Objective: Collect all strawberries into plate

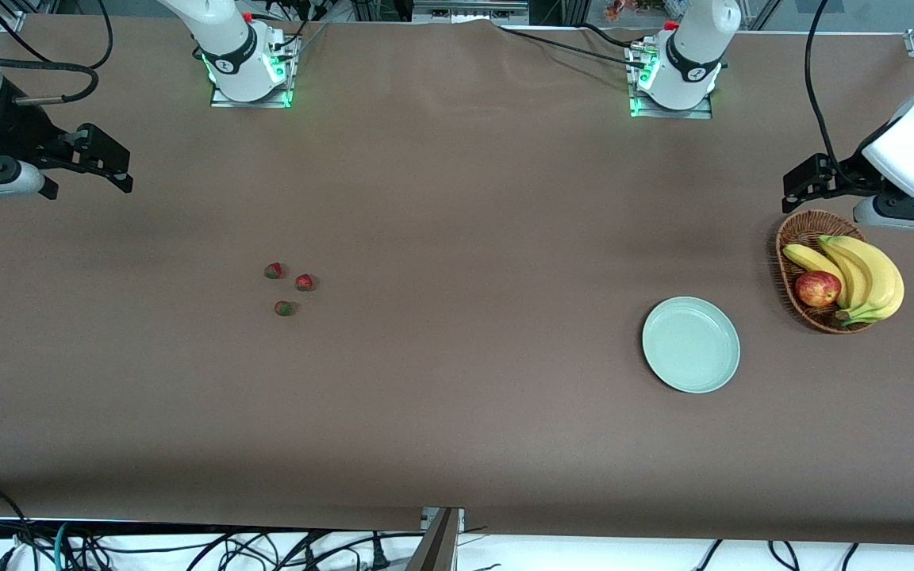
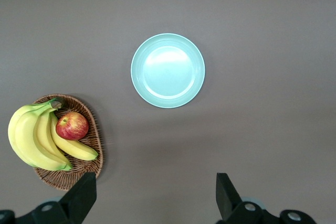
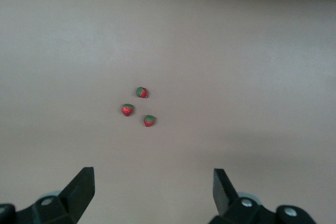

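On the counter: three strawberries clustered toward the right arm's end, none collected.
Plate: empty, beside the wicker basket.
Right gripper: wide, empty, raised near its table end.
Left gripper: wide, empty, waiting above the basket.

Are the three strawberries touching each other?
Apart. The right wrist view shows bare table between all three strawberries; the front view shows the same gaps.

A brown wicker basket is sitting at the left arm's end of the table. A bunch of yellow bananas is lying in it, touching a red apple resting beside them.
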Controlling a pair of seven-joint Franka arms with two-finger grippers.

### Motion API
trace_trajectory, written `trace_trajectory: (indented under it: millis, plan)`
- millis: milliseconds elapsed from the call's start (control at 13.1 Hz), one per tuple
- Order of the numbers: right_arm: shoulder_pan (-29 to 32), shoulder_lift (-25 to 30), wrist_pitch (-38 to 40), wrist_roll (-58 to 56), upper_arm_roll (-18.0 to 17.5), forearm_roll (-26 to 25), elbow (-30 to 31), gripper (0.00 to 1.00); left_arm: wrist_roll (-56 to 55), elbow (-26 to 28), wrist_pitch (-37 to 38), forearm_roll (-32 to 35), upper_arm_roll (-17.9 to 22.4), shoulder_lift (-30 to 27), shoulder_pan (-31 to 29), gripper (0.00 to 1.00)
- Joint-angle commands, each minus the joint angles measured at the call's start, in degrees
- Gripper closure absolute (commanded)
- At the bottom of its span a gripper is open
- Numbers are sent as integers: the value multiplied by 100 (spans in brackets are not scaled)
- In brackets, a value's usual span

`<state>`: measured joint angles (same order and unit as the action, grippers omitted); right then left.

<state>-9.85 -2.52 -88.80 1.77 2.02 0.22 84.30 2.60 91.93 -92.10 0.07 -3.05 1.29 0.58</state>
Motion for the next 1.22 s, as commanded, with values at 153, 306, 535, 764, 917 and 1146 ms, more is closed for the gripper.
trace_trajectory:
  millis: [153, 306, 535, 764, 917, 1146]
  plan:
    - [1, -29, 65, -10, -43, -162, -88, 0, -49, 45, 69, 134, -20, -102, 12, 0]
    - [-17, -38, 21, -1, -61, -171, -98, 0, -49, 36, 69, 134, -20, -94, 12, 0]
    - [26, -46, -23, 16, -35, -180, -98, 0, -49, 36, 69, 134, -20, -93, 12, 0]
    - [62, -55, -102, -28, -17, -189, -98, 0, -49, 36, 69, 134, -29, -94, 4, 0]
    - [80, -55, -190, 34, 18, -154, -98, 0, -49, 36, 78, 134, -29, -94, 12, 0]
    - [88, -55, -199, 34, 18, -154, -98, 0, -49, 10, 78, 134, -29, -85, 12, 0]
